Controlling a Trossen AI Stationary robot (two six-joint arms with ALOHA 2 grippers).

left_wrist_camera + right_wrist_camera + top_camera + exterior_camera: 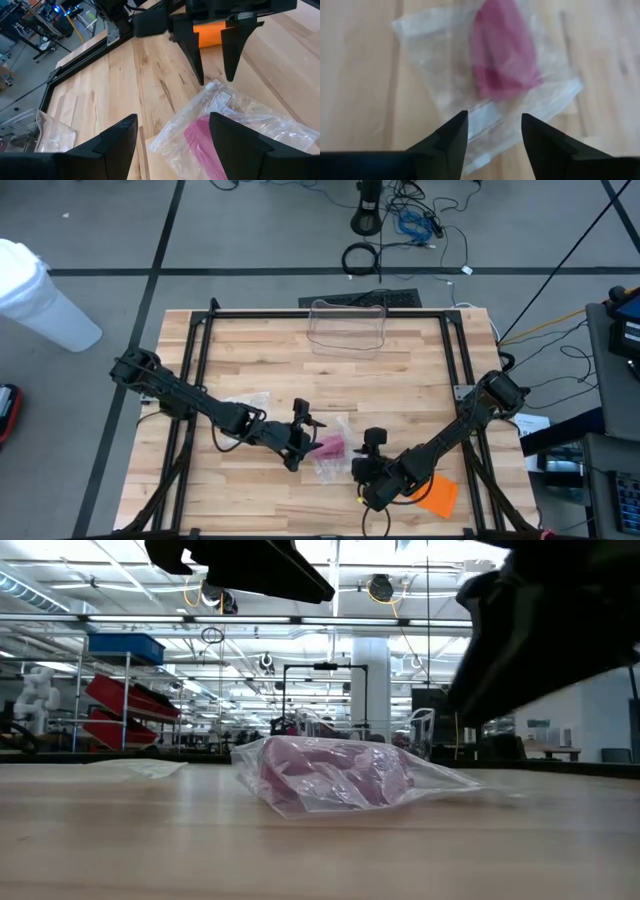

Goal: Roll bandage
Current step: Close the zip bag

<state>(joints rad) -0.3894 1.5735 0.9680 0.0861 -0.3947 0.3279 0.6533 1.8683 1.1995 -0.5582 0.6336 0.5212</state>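
A pink bandage [502, 55] lies loose inside a clear plastic bag [330, 450]. The bag rests flat on the wooden table near its front middle, also seen in the low view [330, 775]. My left gripper [172, 145] hovers open at the bag's left side, slanting down toward it. My right gripper [492, 135] stands open just above the bag's right edge, and its two fingers [200, 65] point down beside a corner of the bag. Neither gripper holds anything.
A second, empty clear bag [245, 402] lies left of the first, under the left arm. A clear plastic tub [348, 328] stands at the table's far middle. An orange sheet [437, 495] lies under the right arm near the front right. A black frame [200, 350] borders the table.
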